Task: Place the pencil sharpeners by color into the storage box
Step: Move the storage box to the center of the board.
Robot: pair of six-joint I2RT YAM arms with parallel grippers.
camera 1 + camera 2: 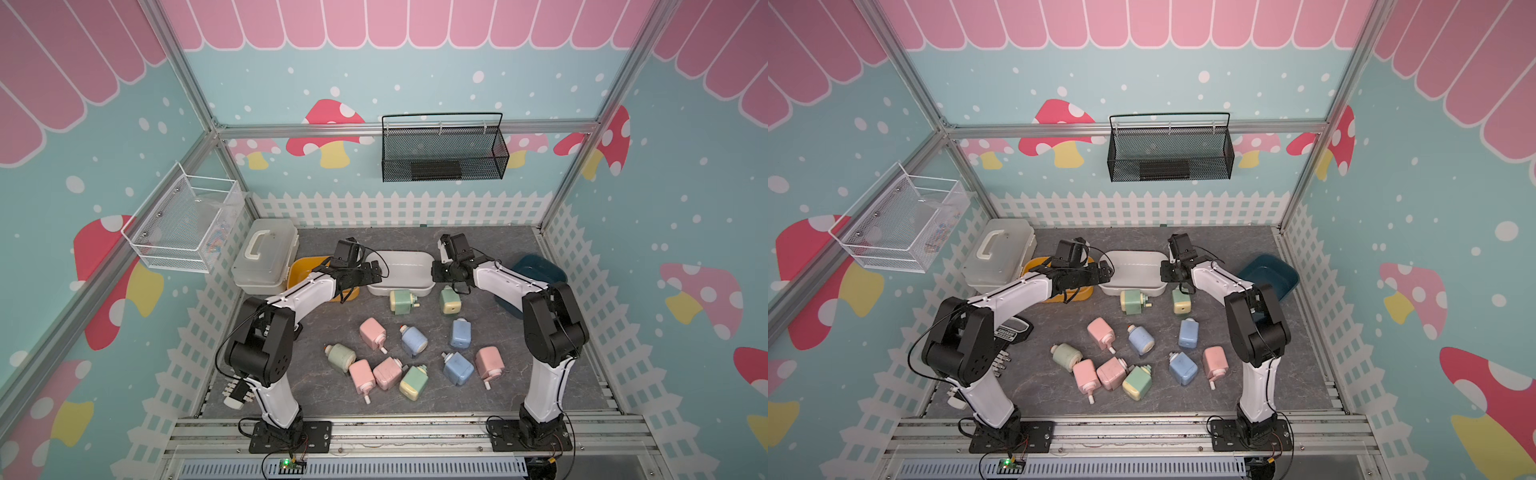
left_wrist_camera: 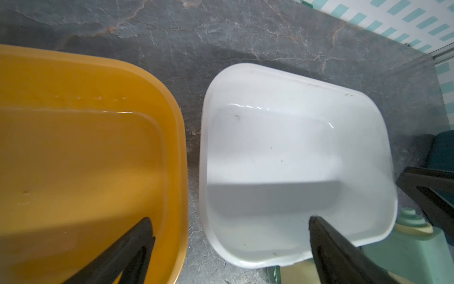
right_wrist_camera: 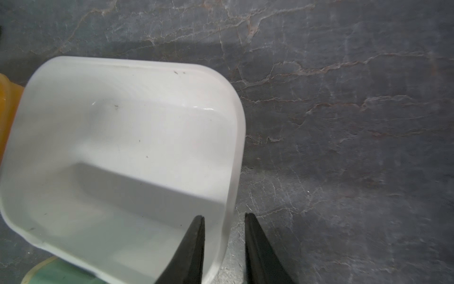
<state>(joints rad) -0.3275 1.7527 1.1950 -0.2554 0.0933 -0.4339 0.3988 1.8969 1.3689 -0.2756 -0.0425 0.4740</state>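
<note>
Several pencil sharpeners lie loose on the grey table: pink (image 1: 372,332), blue (image 1: 460,333) and green with a cream end (image 1: 403,301). At the back stand three open storage boxes: yellow (image 1: 305,270), white (image 1: 407,270) and dark blue (image 1: 536,270). The white box (image 3: 122,147) holds nothing. My right gripper (image 3: 224,216) is open a little, its jaws astride the white box's right-hand wall. My left gripper (image 2: 230,218) is wide open over the gap between the yellow box (image 2: 86,147) and the white box (image 2: 282,147), holding nothing. A green sharpener (image 2: 405,255) lies just in front of the white box.
A clear lidded case (image 1: 266,257) with a handle stands at the back left beside the yellow box. A white wire basket (image 1: 183,224) hangs on the left wall and a black mesh basket (image 1: 444,153) on the back wall. A white picket fence rings the table.
</note>
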